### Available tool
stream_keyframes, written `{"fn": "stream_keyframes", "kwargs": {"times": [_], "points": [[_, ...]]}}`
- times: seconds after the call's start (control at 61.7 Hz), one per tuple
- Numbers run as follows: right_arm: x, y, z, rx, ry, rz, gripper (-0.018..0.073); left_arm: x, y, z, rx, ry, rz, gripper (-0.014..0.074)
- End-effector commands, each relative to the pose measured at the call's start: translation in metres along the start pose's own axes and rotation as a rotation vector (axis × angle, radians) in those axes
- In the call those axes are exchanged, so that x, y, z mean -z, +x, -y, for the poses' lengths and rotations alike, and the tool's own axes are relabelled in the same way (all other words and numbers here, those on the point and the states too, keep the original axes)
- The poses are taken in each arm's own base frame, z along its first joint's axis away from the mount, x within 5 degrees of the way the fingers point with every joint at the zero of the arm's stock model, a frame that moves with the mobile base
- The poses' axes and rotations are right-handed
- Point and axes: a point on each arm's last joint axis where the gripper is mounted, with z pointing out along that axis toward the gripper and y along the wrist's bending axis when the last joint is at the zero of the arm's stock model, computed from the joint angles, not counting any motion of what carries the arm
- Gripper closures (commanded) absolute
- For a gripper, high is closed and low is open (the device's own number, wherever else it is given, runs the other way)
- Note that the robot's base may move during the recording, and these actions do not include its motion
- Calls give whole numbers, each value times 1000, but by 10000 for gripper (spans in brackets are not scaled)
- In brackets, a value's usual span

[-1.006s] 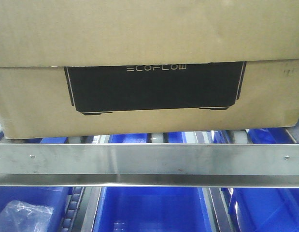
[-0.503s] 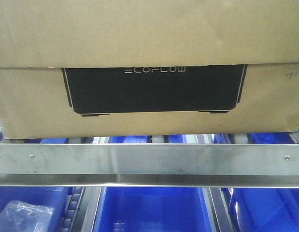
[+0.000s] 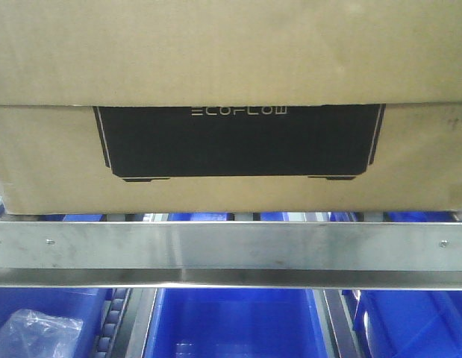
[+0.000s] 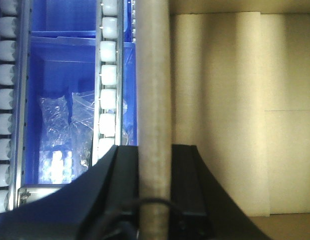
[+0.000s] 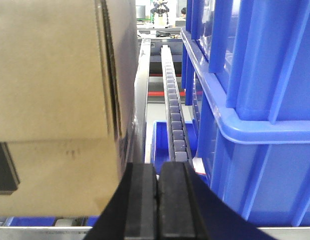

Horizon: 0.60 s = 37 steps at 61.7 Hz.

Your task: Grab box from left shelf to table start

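The brown cardboard box (image 3: 231, 60) with the black ECOFLOW panel (image 3: 238, 142) sits on the left shelf behind the brushed-steel front rail (image 3: 231, 246). In the left wrist view my left gripper (image 4: 155, 148) is shut on a vertical cardboard edge (image 4: 153, 75) of the box, one finger on each side, with the box's wall (image 4: 220, 110) to its right. My right gripper (image 5: 158, 167) is shut and empty, beside the box's right side (image 5: 54, 70); I cannot tell if it touches the box. The table is out of view.
Roller tracks (image 4: 108, 75) (image 5: 172, 100) run along the shelf. A tall blue plastic bin (image 5: 255, 100) stands close on the right of my right gripper. Blue bins (image 3: 231, 321) lie below the rail, one holding a clear plastic bag (image 3: 36, 332).
The box looks slightly larger in the front view, its black panel wider on both sides; it has come a little nearer. The rail has not moved.
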Motion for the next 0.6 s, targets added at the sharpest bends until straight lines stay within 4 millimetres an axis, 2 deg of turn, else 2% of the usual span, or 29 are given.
{"fn": "stream_keyframes", "kwargs": {"times": [0.0,0.259,0.584], "points": [[0,-9,0,18,1,91,523,24,-9,1,-11,38,102,682],[0,-9,0,16,2,66,523,24,-9,2,99,46,100,682],[-4,-39,-3,-23,10,-129,523,24,-9,2,243,53,94,682]]}}
